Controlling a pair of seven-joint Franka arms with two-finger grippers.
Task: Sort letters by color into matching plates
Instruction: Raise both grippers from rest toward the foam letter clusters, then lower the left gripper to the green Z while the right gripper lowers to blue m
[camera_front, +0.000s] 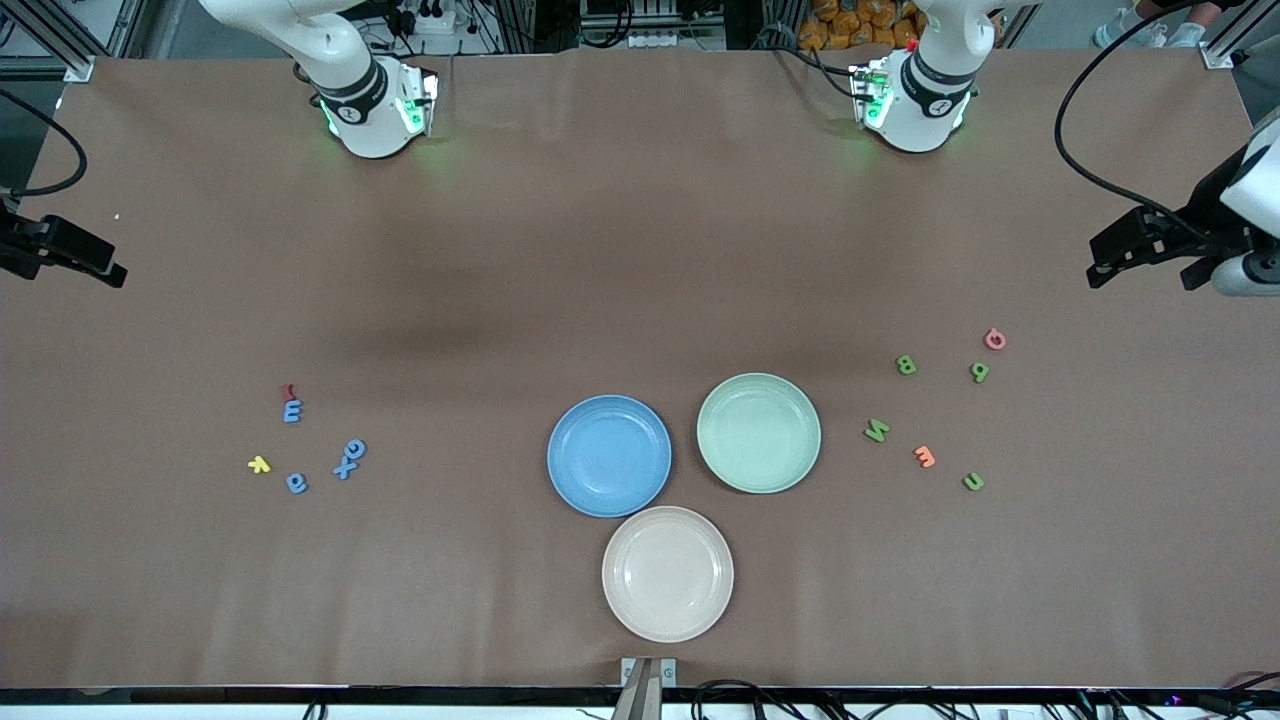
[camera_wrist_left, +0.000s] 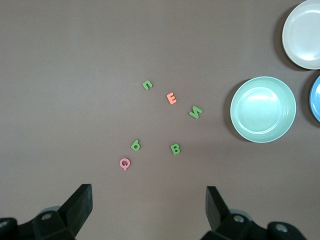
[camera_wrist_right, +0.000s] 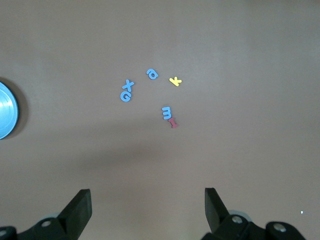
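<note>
Letters lie untouched; both end effectors — wide open — hold nothing.

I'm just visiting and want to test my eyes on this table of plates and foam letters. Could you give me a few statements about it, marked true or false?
1. All three plates are empty. True: the blue plate, green plate and cream plate hold nothing.
2. The green letters lie at the right arm's end of the table. False: they lie toward the left arm's end.
3. The cream plate is nearest the front camera. True.
4. The left gripper holds a letter. False: it is open and holds nothing.
5. A yellow letter lies among the blue letters. True.
</note>
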